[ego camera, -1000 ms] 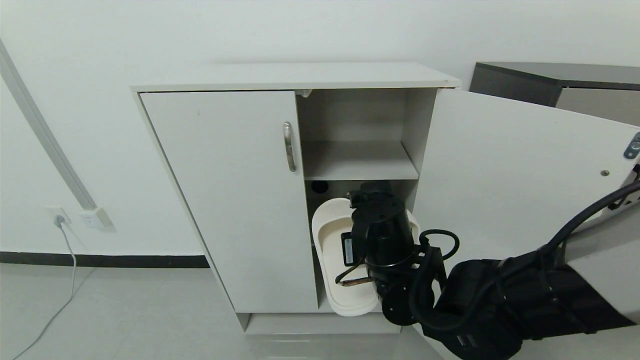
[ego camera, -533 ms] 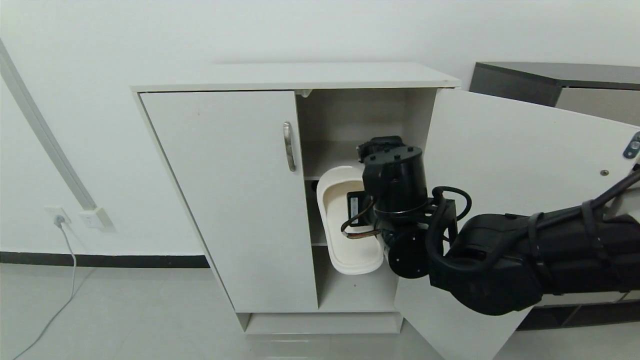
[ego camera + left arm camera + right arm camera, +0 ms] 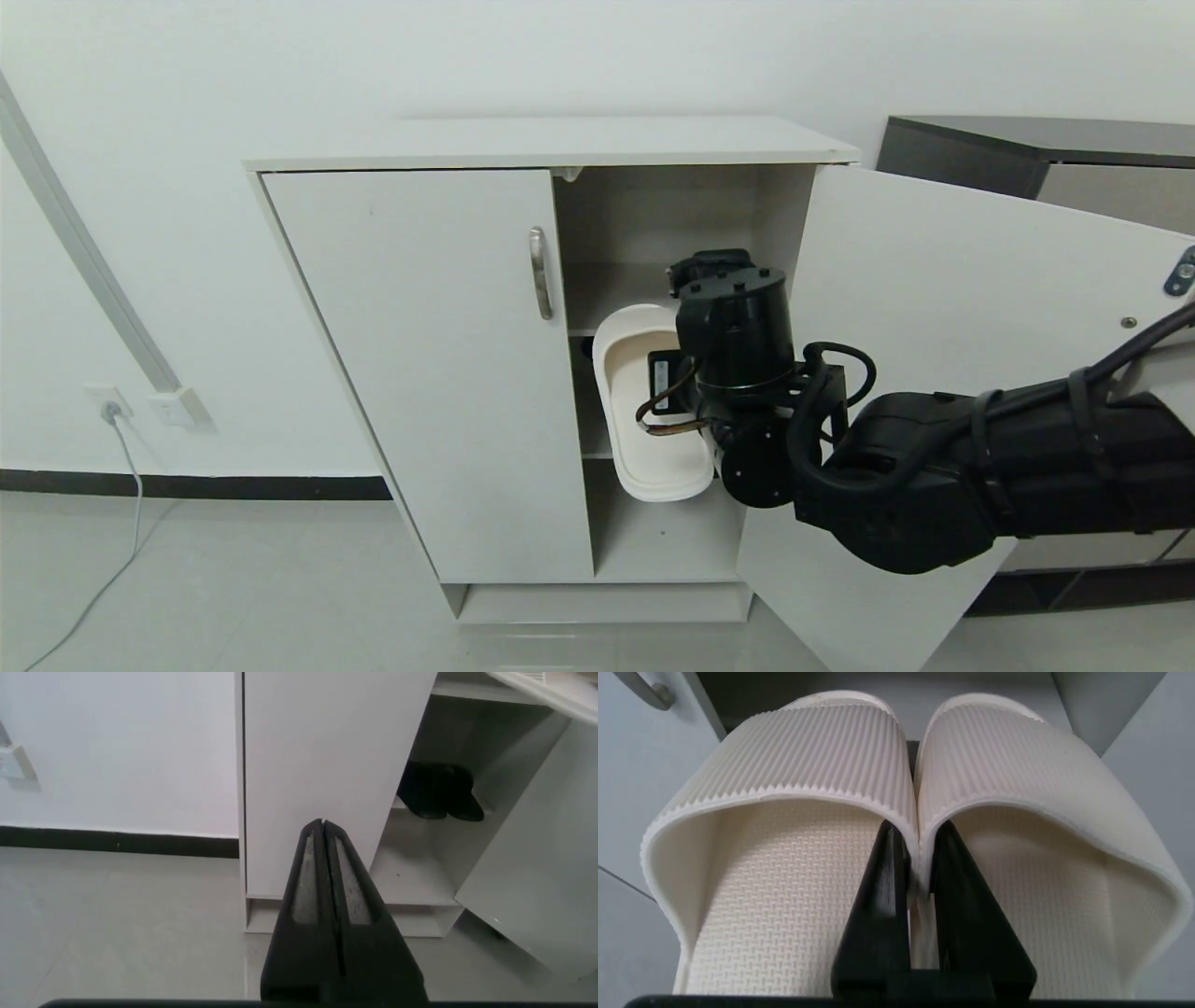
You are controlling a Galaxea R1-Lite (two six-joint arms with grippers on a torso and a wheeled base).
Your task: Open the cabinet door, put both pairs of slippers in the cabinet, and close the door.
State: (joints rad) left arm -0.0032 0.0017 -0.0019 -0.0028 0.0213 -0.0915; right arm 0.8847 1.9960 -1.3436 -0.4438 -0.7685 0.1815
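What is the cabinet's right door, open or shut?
Open. The right door stands swung out from the cabinet, its shelves showing, while the right gripper holds slippers at the opening.

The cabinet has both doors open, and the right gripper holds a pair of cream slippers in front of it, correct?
Not quite. Only the right door is open; the left door is shut, as the head view shows. The rest is right: the right gripper holds the pair of cream slippers in front of the cabinet.
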